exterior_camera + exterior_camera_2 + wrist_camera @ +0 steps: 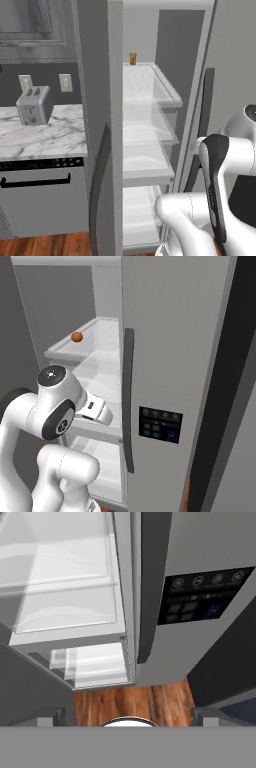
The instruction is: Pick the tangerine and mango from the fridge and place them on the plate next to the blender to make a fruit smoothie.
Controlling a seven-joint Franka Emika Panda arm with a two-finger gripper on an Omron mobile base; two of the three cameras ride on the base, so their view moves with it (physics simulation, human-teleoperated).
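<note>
The tangerine [76, 336] sits on the fridge's [170, 356] upper glass shelf [95, 343], so the gripper [128, 714], fingers set wide and empty, needs to lift and reach in clear of the door [100, 125], with a small jar [133, 58] behind and a toaster [33, 105] alongside.

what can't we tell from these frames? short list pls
- Gripper state: one still hand view can't show whether the fingers are moving.
- Small jar on the fridge top shelf: too small to read, left base view.
- Tangerine: how its far side looks, turned away in the right base view.
</note>
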